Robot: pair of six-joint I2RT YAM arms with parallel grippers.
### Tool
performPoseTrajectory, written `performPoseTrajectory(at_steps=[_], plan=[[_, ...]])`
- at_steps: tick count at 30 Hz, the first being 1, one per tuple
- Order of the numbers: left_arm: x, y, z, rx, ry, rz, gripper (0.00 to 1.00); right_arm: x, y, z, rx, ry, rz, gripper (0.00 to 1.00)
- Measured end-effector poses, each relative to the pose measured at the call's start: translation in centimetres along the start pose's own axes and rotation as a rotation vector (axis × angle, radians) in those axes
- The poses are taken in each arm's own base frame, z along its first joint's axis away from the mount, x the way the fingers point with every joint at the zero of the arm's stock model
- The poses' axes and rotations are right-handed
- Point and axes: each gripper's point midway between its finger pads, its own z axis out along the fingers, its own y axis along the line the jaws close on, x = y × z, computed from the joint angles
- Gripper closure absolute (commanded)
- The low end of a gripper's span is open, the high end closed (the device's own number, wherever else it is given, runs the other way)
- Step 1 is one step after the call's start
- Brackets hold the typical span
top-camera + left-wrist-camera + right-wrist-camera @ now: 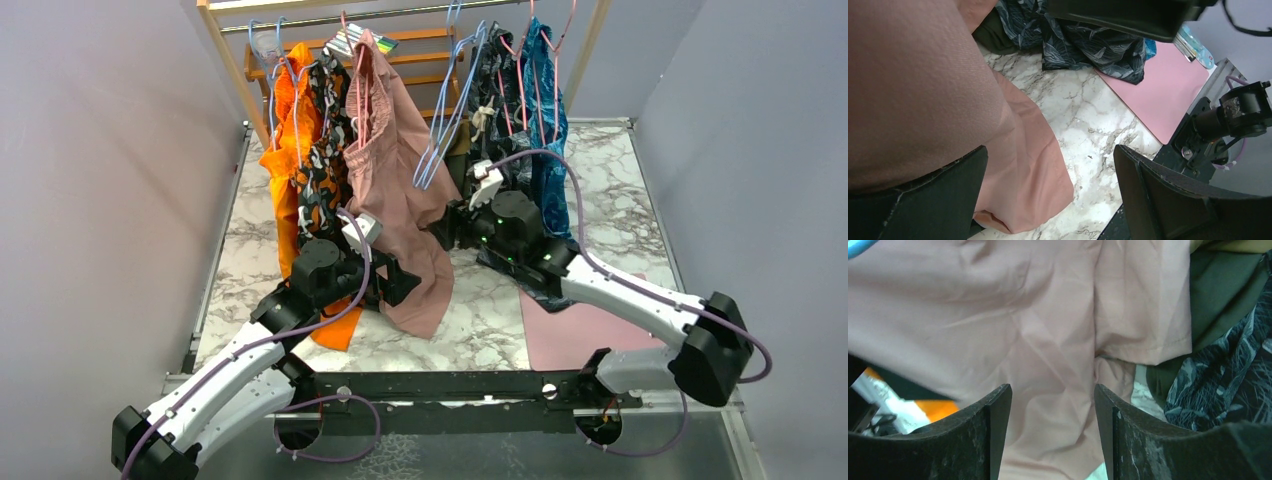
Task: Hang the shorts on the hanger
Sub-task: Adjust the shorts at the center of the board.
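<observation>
From above, a blue hanger [441,135] hangs just above the right gripper [452,228]. The left gripper [1050,192] gapes wide and empty, with pink shorts [1023,165] against one finger. The right's fingers stand apart, empty. The olive shorts [1220,295] lie up-right of them, so it is best to pinch green cloth only.

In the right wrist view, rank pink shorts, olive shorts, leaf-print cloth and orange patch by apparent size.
1. pink shorts
2. leaf-print cloth and olive shorts, too close to rank
3. orange patch
</observation>
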Motion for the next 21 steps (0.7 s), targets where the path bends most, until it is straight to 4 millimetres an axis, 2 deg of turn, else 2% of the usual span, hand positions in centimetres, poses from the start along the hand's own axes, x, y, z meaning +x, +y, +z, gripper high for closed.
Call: performPoseTrajectory(at_steps=[8,13,17,21], plan=[[0.1,0.1,0.1,-0.001,0.004,0.001,0.02,-0.1,-2.5,4.2,0.154,-0.108,0.009,0.42],[0.1,0.1,0.1,-0.001,0.005,0.001,0.02,1.6,-4.9,6.9,0.265,-0.12,-0.006,0.44],[0.1,0.1,0.1,-0.001,0.004,0.002,0.02,2.2,-6.3,8.7,0.334,-0.123,-0.029,0.37],[0.1,0.0,0.1,-0.001,0.004,0.002,0.02,1.6,-7.1,9.1,0.385,-0.159,-0.042,0.32]])
